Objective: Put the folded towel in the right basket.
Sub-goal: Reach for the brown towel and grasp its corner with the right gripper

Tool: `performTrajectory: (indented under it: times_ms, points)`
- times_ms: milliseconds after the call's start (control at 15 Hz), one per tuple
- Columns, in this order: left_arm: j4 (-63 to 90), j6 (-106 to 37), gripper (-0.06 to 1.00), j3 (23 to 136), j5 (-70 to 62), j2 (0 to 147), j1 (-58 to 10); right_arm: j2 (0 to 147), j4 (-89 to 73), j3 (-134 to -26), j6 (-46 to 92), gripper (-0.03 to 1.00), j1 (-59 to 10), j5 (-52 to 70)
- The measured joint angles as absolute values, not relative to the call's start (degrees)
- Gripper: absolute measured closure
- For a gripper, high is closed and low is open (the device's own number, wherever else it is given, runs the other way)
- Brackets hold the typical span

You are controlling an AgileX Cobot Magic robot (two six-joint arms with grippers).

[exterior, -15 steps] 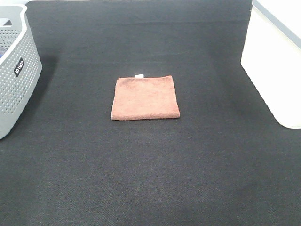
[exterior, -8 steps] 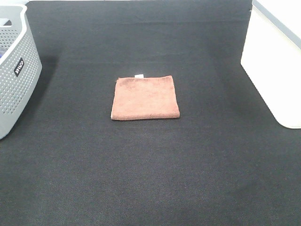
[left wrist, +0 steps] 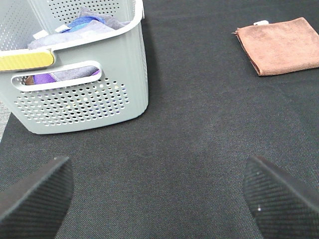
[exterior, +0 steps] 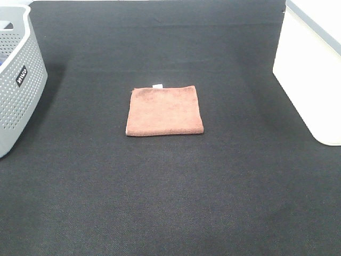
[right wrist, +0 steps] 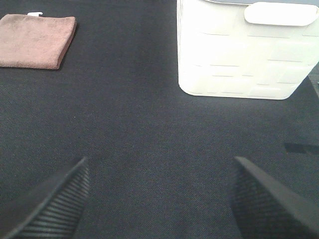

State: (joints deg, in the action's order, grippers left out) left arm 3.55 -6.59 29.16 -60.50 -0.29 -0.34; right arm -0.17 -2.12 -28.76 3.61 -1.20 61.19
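Observation:
The folded towel [exterior: 164, 110] is a rust-brown square lying flat in the middle of the black mat, its white tag on the far edge. It also shows in the left wrist view [left wrist: 281, 45] and the right wrist view [right wrist: 36, 41]. The right basket [exterior: 313, 64] is white and stands at the right edge; the right wrist view shows its side [right wrist: 244, 55]. My left gripper [left wrist: 157, 199] is open and empty, high over the mat near the grey basket. My right gripper [right wrist: 159, 199] is open and empty, short of the white basket. Neither gripper shows in the exterior high view.
A grey perforated basket [exterior: 16, 80] with a black label stands at the left edge; the left wrist view shows its wall [left wrist: 79, 99] and folded cloths inside it. Black mat [exterior: 170, 186] covers the table.

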Motion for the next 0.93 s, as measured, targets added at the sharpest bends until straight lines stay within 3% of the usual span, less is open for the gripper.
performTrajectory:
  times_ms: [600,933]
  points:
    - [3.55,-6.59,0.07,29.16,-60.50,-0.29,-0.34,0.86,-2.06,-29.34,3.61,0.24,-1.20,60.56]
    - [3.55,-6.59,0.07,29.16,-60.50,-0.29,-0.34,12.89,-3.04,-33.92,3.61,0.24,-1.20,50.36]
